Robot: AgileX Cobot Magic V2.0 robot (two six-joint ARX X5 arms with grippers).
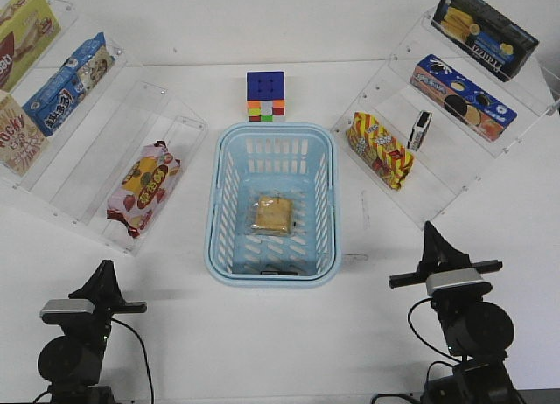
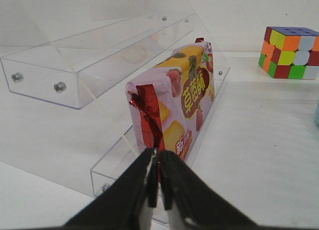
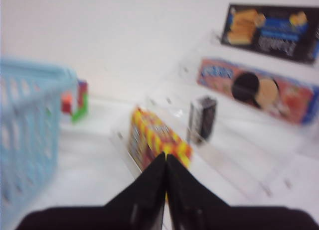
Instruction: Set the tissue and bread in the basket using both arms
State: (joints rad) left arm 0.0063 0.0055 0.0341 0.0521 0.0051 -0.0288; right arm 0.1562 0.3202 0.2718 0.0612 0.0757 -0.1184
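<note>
The light blue basket stands at the table's middle, with the wrapped bread lying flat on its bottom. A small dark thing lies against its near wall; I cannot tell what it is. A black-and-white tissue pack stands upright on the right shelf and also shows in the right wrist view. My left gripper is shut and empty near the front left, pointing at the strawberry snack bag. My right gripper is shut and empty at the front right, short of the shelf.
Clear acrylic shelves flank the basket. The left shelf holds snack boxes and the strawberry bag. The right shelf holds a yellow-red snack bag and two biscuit boxes. A Rubik's cube stands behind the basket.
</note>
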